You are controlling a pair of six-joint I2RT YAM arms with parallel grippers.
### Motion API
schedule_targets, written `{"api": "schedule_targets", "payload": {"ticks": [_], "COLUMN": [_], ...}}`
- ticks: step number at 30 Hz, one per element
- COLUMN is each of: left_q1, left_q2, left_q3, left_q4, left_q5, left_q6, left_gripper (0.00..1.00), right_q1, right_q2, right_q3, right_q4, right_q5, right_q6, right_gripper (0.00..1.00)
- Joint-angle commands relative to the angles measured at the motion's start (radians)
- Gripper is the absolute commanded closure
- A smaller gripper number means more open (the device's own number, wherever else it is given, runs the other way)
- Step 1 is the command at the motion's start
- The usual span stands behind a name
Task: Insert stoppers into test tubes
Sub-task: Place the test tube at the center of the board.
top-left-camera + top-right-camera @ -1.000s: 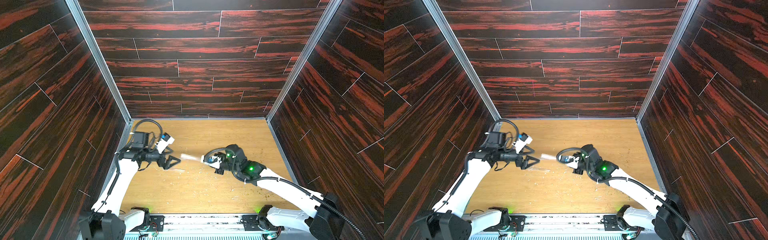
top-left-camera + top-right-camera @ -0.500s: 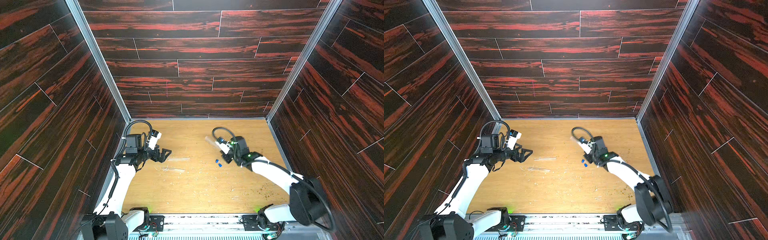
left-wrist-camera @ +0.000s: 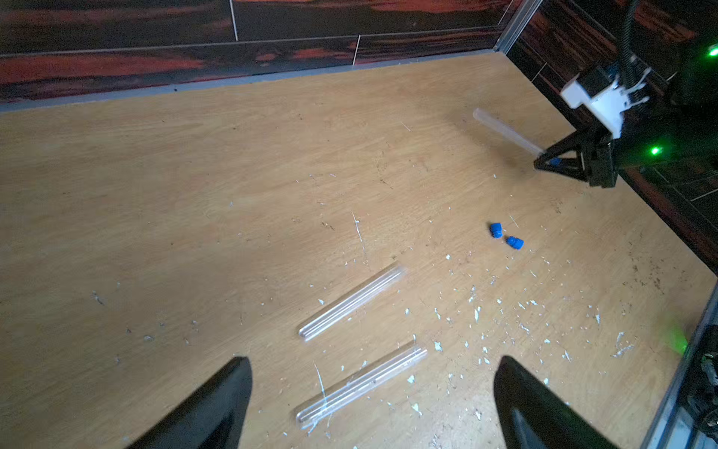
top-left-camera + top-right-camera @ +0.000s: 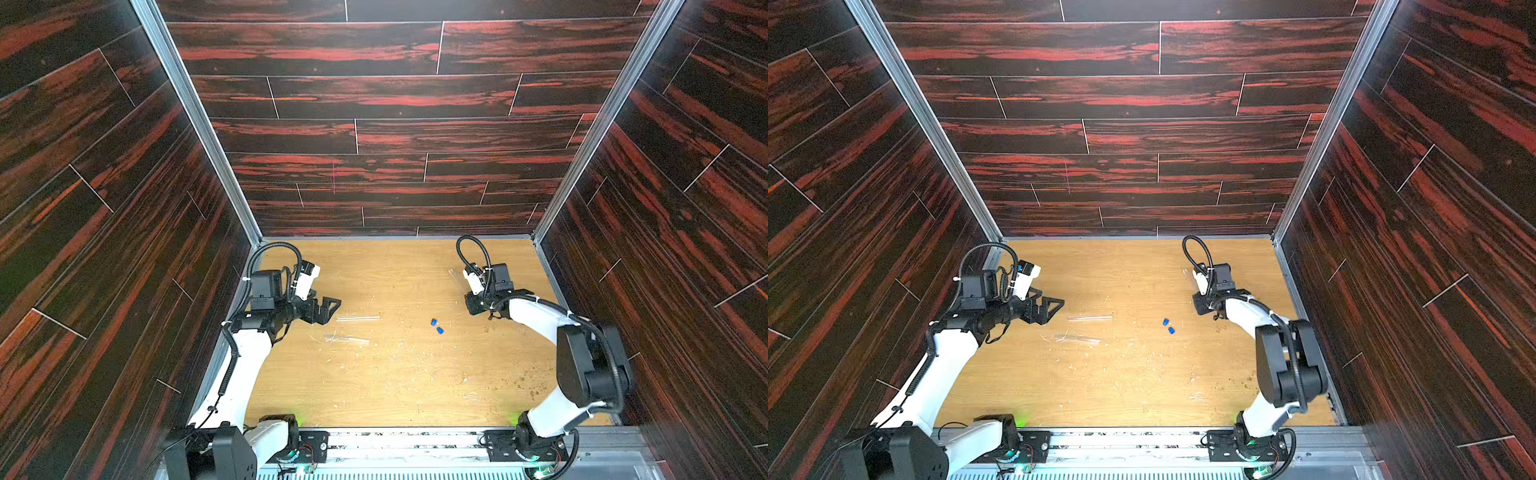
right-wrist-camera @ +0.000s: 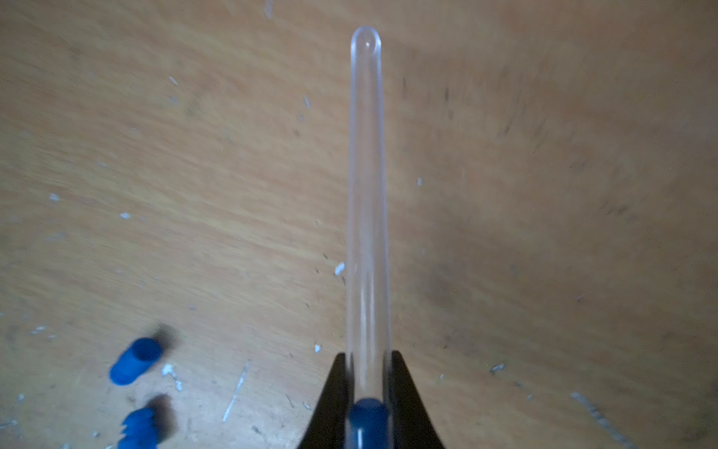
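A: What does the right gripper (image 5: 367, 361) have?

B: Its jaws are clamped on the mouth end of a test tube (image 5: 365, 194), right where a blue stopper (image 5: 367, 416) sits inside the rim. The rounded closed end sticks out ahead, clear of the wood.

A: So that one looks finished?

B: I judge so. The plug appears seated, though I cannot tell how deep. The step in hand seems to be laying the tube down.

A: How to do that well?

B: Bring it low and level, and let it rest along the table (image 4: 374, 386) before the jaws part. Choose a bare patch well apart from the two loose stoppers (image 3: 495, 229), which lie just beside each other nearby. A round tube may roll, so release gently, away from the side wall.

A: And the left gripper (image 3: 373, 365)?

B: Its jaws are wide apart and hold nothing. It hangs near the two other test tubes (image 3: 351, 303), which lie side by side on the wood without touching.

A: Anything in those?

B: No blue shows in either, so they look empty and unstoppered. The held tube seems to carry only its plug. Pale flecks (image 3: 476, 313) litter the wood around them.
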Motion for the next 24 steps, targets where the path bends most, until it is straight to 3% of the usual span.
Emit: {"api": "schedule_targets", "payload": {"ticks": [1,17,24], "left_q1": [0.007,0.009,0.011], "left_q2": [-0.032,-0.047,-0.054], "left_q3": [-0.016,0.002,0.000], "left_q4": [0.008,-0.065,-0.068], "left_q5": [0.022,0.039,0.037], "left_q6": [0.001,0.091,0.104], "left_gripper": [0.00,0.00,0.00], "right_q1": [-0.015,-0.030,-0.030], "right_q2": [0.057,0.157,0.134], "right_q3": [0.034,0.061,0.053], "right_q4": [-0.032,-0.080,-0.077], "right_q5": [-0.036,-0.054,-0.052], "right_q6": [0.048,0.045,0.046], "right_gripper": [0.89,0.82,0.73]}}
